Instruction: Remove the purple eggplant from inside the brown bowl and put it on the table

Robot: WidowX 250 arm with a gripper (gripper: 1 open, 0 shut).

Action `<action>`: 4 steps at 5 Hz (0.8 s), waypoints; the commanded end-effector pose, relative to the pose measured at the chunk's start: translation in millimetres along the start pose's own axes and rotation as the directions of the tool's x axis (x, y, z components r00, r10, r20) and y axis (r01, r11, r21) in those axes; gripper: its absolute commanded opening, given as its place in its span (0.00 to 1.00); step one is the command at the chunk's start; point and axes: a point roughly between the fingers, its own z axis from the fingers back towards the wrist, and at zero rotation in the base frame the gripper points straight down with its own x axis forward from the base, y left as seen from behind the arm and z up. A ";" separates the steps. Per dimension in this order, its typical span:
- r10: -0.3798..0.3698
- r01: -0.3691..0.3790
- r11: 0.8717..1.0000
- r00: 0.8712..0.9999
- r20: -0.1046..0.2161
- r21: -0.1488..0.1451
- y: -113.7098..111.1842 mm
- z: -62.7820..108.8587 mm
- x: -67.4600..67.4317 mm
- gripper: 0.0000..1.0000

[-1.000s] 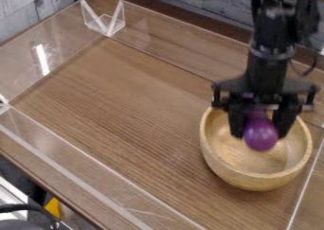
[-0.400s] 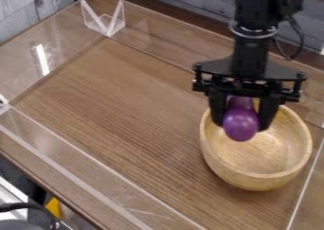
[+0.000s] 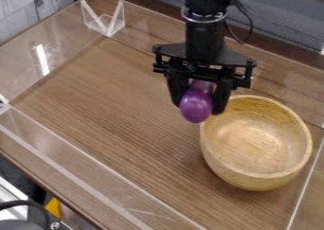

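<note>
The purple eggplant (image 3: 194, 106) hangs in the air above the table (image 3: 114, 111), just left of the brown bowl (image 3: 257, 149). My gripper (image 3: 198, 99) points straight down and is shut on the eggplant, its dark fingers on either side of it. The eggplant's glossy lower end shows below the fingers; its upper part is hidden between them. The light-brown wooden bowl sits at the right of the table with nothing visible inside it.
Low clear acrylic walls (image 3: 76, 163) edge the tabletop on the left and front. A small clear acrylic stand (image 3: 104, 18) sits at the back left corner. Open wood-grain surface stretches left of the bowl.
The gripper has lifted the eggplant out of the bowl and carried it left, from over the bowl's middle to beyond its left rim.
</note>
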 end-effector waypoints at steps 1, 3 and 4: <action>0.053 -0.053 0.999 0.996 0.070 0.001 25.6 8.1 17.5 0.00; 0.136 -0.139 0.990 0.985 0.111 0.020 106.3 8.6 39.7 0.00; 0.099 -0.103 0.994 0.986 0.132 0.024 129.4 2.4 44.6 0.00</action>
